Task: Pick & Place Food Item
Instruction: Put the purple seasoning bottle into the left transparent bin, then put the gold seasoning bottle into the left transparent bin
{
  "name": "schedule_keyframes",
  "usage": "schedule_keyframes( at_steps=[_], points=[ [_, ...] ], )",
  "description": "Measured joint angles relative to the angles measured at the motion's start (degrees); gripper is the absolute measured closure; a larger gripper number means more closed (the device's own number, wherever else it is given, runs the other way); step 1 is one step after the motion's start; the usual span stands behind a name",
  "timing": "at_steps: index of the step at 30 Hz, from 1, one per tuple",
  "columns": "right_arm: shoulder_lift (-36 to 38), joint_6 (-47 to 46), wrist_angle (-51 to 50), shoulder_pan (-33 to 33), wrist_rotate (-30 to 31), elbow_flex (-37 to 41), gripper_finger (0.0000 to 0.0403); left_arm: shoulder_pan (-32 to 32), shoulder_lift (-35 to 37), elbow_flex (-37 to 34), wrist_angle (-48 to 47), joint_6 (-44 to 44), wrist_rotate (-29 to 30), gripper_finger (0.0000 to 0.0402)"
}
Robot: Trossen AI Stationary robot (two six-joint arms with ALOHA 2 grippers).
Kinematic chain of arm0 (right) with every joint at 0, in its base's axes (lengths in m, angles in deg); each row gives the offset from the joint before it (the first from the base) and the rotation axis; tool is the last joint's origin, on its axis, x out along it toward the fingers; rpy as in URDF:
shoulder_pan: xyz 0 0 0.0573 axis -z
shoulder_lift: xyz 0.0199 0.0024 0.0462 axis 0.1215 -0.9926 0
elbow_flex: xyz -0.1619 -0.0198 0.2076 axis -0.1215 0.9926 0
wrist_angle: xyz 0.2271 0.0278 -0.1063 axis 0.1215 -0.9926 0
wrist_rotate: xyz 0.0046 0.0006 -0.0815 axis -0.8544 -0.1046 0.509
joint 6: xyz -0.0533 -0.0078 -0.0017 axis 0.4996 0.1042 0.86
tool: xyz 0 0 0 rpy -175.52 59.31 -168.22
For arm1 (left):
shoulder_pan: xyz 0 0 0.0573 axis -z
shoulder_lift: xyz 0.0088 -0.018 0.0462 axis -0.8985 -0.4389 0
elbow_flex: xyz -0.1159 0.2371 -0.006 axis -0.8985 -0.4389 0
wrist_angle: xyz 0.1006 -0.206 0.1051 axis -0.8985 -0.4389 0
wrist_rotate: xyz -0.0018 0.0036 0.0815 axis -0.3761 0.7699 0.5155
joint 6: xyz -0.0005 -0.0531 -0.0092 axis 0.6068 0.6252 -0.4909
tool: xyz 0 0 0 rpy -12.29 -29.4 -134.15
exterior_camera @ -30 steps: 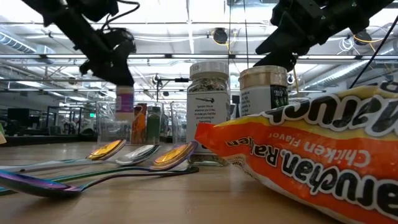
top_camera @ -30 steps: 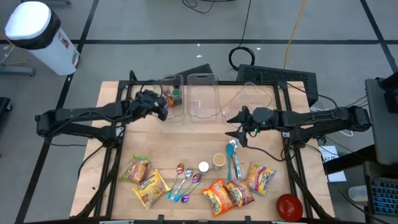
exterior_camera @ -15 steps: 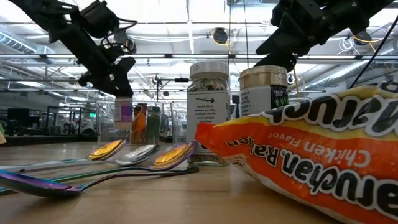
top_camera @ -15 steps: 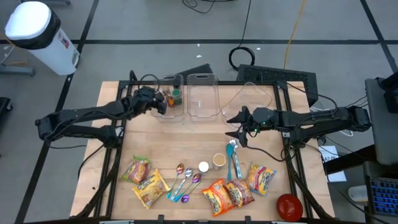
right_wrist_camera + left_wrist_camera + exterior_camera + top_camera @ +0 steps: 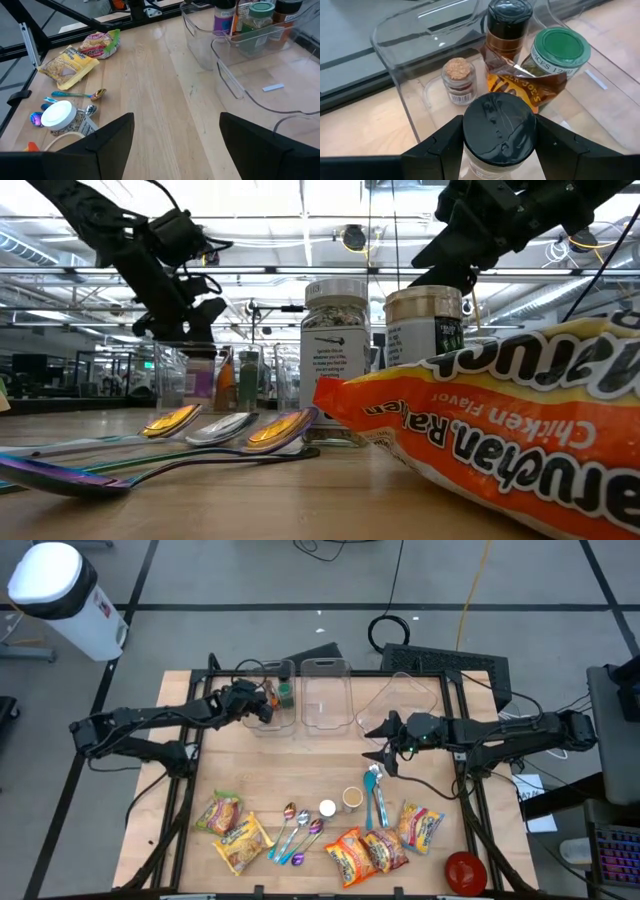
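Left hand (image 5: 499,145) grips black-lidded jar (image 5: 499,131); jar label hidden.

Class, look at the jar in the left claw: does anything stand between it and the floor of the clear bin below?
Nothing visible blocks it. The left claw holds the jar over a bare corner of the bin; the cork jar, green-lidded jar and packet sit farther in.

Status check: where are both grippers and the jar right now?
Left gripper shut on black-lidded jar, over the clear bin. Bin already holds other jars. Right gripper open, waiting mid-table.
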State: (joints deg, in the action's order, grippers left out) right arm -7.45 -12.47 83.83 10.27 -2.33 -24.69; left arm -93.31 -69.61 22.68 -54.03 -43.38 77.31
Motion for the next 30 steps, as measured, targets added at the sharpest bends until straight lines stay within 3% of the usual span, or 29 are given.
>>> schedule_keyframes(
  at_steps=[4, 10, 14, 24, 30],
  points=[
    [0.0, 0.0, 0.0, 0.0, 0.0, 0.0, 0.0119, 0.0, 0.0, 0.0, -0.1, -0.8, 0.7, 0.0181],
    [0.0, 0.0, 0.0, 0.0, -0.2, 0.0, 0.0119, 0.0, 0.1, 0.0, 0.0, -1.8, 0.8, 0.0062],
    [0.0, 0.0, 0.0, 0.0, -0.3, 0.0, 0.0119, 0.0, 0.1, 0.0, 0.2, -2.1, 0.7, 0.0013],
    [0.0, 3.5, -1.6, -6.2, -4.9, 0.4, 0.0119, 0.0, 4.9, 0.1, 0.3, -3.4, 0.0, 0.0043],
    [0.0, 5.0, 5.5, -11.5, -4.6, 6.5, 0.0119, 0.0, 8.0, 0.1, 0.7, -1.9, -0.1, 0.0053]
  ],
)
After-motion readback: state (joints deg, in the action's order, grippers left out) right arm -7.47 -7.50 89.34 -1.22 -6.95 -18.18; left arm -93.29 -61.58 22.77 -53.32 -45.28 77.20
